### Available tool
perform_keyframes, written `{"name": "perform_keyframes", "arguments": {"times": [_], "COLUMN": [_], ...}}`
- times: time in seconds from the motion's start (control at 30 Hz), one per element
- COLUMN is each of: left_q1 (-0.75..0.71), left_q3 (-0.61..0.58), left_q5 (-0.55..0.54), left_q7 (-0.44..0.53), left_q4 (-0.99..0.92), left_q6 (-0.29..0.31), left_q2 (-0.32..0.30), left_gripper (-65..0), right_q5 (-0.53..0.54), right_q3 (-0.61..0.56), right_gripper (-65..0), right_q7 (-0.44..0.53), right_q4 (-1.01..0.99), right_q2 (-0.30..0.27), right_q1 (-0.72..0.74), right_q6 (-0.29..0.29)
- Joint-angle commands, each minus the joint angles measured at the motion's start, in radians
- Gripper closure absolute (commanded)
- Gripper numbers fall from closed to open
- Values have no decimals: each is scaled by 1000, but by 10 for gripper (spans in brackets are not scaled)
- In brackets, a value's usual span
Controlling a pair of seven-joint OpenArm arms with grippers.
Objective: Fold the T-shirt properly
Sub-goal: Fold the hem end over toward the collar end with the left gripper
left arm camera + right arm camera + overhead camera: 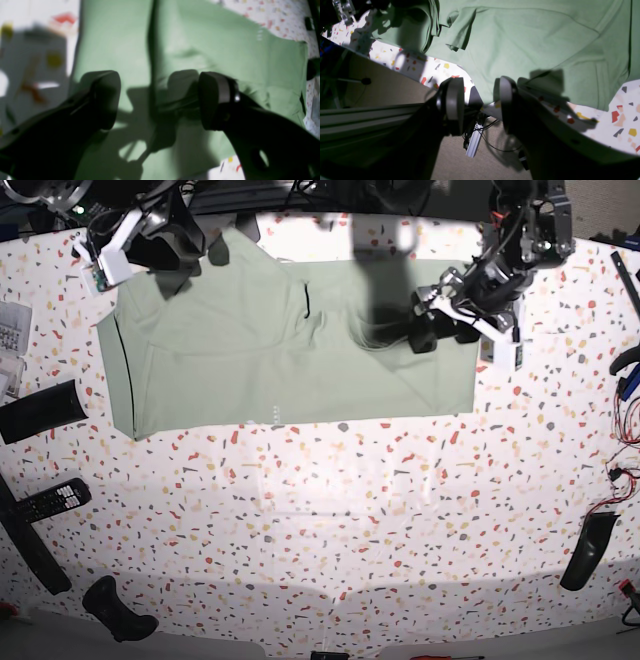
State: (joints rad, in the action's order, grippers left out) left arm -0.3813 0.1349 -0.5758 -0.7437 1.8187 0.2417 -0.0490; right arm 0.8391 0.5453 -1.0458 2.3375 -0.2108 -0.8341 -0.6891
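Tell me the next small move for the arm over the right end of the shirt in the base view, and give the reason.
Probably lower the left gripper onto the T-shirt and close on its near edge. Its jaws stand wide open with nothing between them, hovering over cloth that lies flat and only partly folded. The right gripper sits at the table's far edge, holding nothing visible.

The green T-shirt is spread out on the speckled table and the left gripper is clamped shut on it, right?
Not quite. The T-shirt does lie on the speckled table, but the left gripper is wide open over it, holding nothing. The left wrist view shows bare cloth between its fingers.
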Motion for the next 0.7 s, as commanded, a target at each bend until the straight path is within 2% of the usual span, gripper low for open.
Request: {"name": "perform_keyframes", "arguments": {"times": [0.0, 0.1, 0.33, 0.5, 0.67], "left_q1": [5, 7, 40, 139, 250], "left_q3": [1, -23, -205, -328, -398], "left_q5": [-16, -20, 12, 52, 53], "left_q7": [29, 34, 49, 83, -28], "left_q4": [19, 19, 19, 19, 19], "left_q6": [26, 58, 58, 58, 58], "left_q2": [7, 19, 18, 18, 18], "left_gripper": [-449, -449, -449, -449, -449], "right_q5": [18, 18, 18, 18, 18], "right_q3": [4, 4, 4, 4, 4], "right_gripper": [-231, -231, -231, -231, -231], "right_q7": [16, 17, 16, 16, 17], "right_q4": [19, 19, 19, 19, 19], "right_q2": [-13, -19, -20, -20, -22], "right_q1": [-8, -8, -8, -8, -8], "right_q6": [-9, -9, -9, -9, -9]}}
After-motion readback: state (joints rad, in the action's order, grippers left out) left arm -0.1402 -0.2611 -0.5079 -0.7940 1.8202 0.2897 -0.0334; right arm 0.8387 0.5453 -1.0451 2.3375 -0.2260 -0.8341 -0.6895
